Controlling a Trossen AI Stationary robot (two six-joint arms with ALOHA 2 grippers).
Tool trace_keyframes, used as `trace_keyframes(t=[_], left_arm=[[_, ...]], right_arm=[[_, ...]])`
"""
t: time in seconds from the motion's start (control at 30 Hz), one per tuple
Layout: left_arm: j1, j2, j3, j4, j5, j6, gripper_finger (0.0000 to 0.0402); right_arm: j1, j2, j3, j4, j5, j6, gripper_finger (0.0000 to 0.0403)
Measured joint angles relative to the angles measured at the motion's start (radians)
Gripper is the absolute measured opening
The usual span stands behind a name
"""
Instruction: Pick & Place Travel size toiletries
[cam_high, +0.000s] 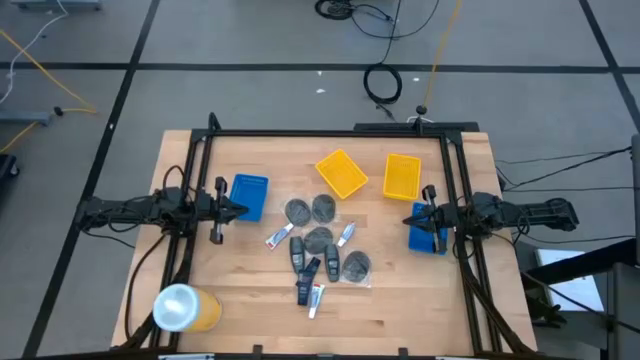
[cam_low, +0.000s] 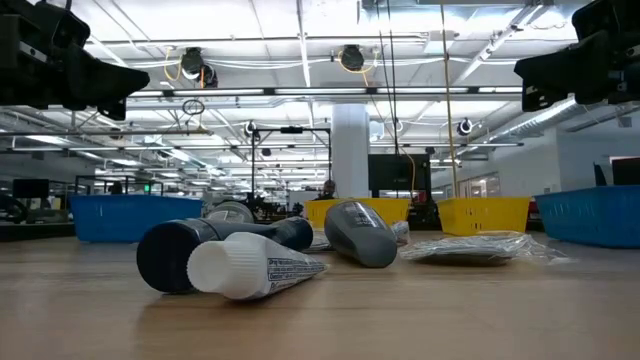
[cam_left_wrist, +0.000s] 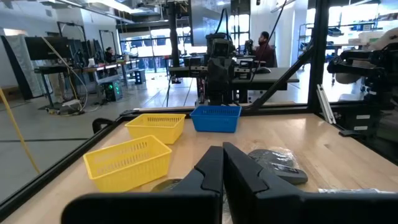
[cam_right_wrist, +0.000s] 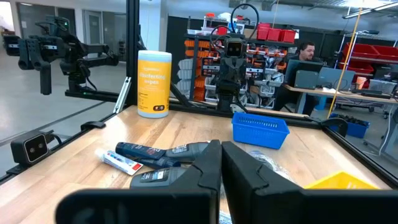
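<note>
Background person (cam_right_wrist: 305, 53) in both wrist views.

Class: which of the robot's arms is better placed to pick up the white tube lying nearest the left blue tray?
Left, probably. The white tube lies beside the left gripper; the right gripper sits across the pile.

The wooden tabletop (cam_high: 400, 290) filled the frame's middle. Two yellow trays (cam_high: 341, 172) (cam_high: 401, 176) sat upper centre. A blue tray (cam_high: 249, 194) lay left, beside the left end effector (cam_high: 236, 209); another blue tray (cam_high: 428, 236) lay right, under the right end effector (cam_high: 410, 219). Grey discs (cam_high: 297, 211), dark bottles (cam_high: 298, 252) and white tubes (cam_high: 278, 237) clustered centrally. An orange canister (cam_high: 185, 307) lay lower left.
</note>
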Motion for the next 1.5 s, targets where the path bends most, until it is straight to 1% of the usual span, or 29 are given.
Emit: trace_keyframes(t=[0.43, 0.57, 0.67, 0.97, 1.07, 1.2, 1.3, 1.37, 1.5], left_arm=[[0.000, 0.000, 0.000, 0.000, 0.000, 0.000, 0.0010], [0.000, 0.000, 0.000, 0.000, 0.000, 0.000, 0.0010], [0.000, 0.000, 0.000, 0.000, 0.000, 0.000, 0.0010], [0.000, 0.000, 0.000, 0.000, 0.000, 0.000, 0.0010], [0.000, 0.000, 0.000, 0.000, 0.000, 0.000, 0.0010], [0.000, 0.000, 0.000, 0.000, 0.000, 0.000, 0.0010], [0.000, 0.000, 0.000, 0.000, 0.000, 0.000, 0.0010], [0.000, 0.000, 0.000, 0.001, 0.000, 0.000, 0.0010], [0.000, 0.000, 0.000, 0.001, 0.000, 0.000, 0.0010]], right_arm=[[0.000, 0.000, 0.000, 0.000, 0.000, -0.005, 0.0004], [0.000, 0.000, 0.000, 0.022, 0.012, -0.200, 0.0004], [0.000, 0.000, 0.000, 0.017, 0.014, -0.276, 0.0004], [0.000, 0.002, 0.000, 0.014, 0.013, -0.291, 0.0004], [0.001, 0.002, 0.000, 0.023, -0.041, -0.228, 0.0004], [0.001, 0.005, 0.000, 0.081, -0.140, -0.027, 0.0004], [0.002, 0.007, 0.000, 0.133, -0.164, 0.135, 0.0004], [0.002, 0.008, 0.000, 0.164, -0.164, 0.166, 0.0004], [0.002, 0.042, 0.000, 0.182, -0.153, 0.166, 0.0004]])
